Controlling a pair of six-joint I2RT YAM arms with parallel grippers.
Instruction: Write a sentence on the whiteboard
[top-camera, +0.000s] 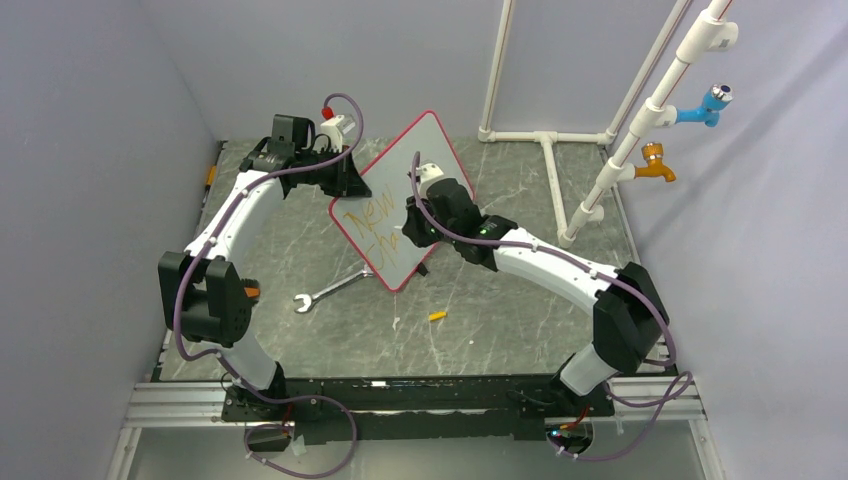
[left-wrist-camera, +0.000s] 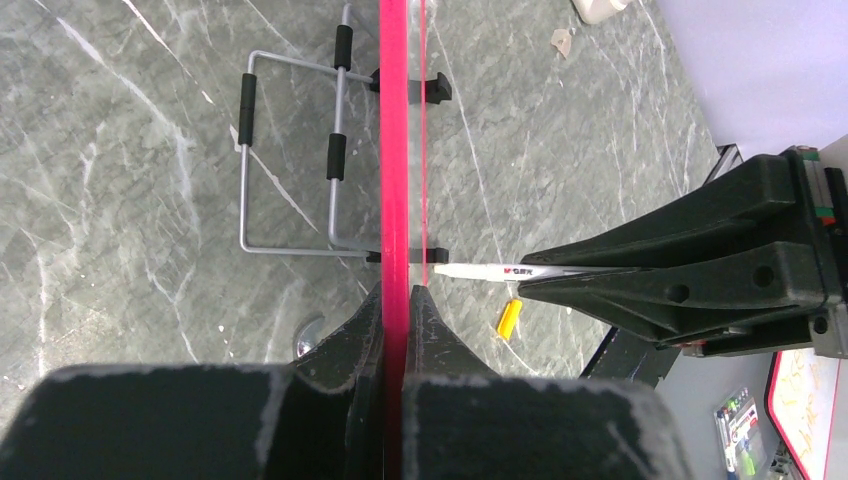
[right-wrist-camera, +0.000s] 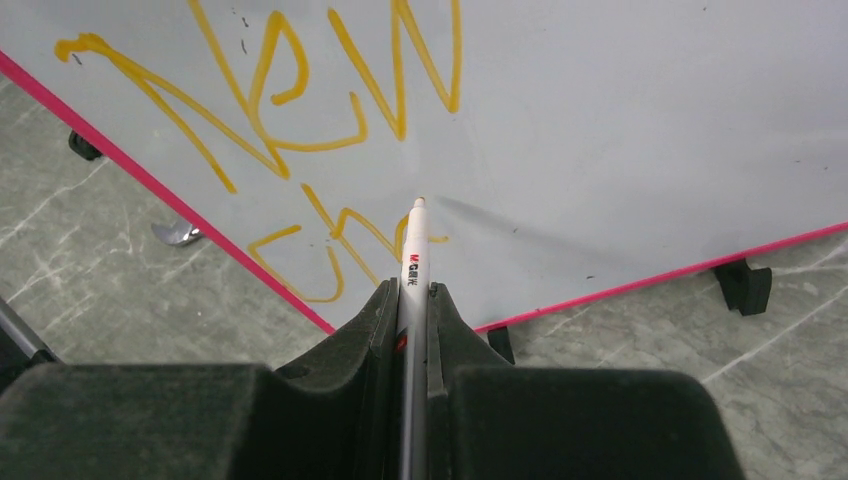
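Note:
The whiteboard (top-camera: 410, 170), white with a thin red frame, stands tilted on the table. My left gripper (top-camera: 347, 178) is shut on its red frame edge (left-wrist-camera: 395, 150), one jaw on each side. My right gripper (top-camera: 414, 232) is shut on a white marker (right-wrist-camera: 413, 262). The marker's tip is just off the board's face. The sentence (right-wrist-camera: 300, 90), in orange strokes, reads "New" with a second line "Cha" (right-wrist-camera: 325, 250) beneath it, and the marker tip hovers near the end of that second line. In the left wrist view, the marker (left-wrist-camera: 480, 270) points at the board from the right.
A silver wrench (top-camera: 330, 290) lies in front of the board, and an orange marker cap (top-camera: 437, 316) lies nearer the arms. A wire stand (left-wrist-camera: 300, 150) sits behind the board. White pipes (top-camera: 560, 140) with a blue tap (top-camera: 706, 105) and an orange tap (top-camera: 655, 165) stand at the back right.

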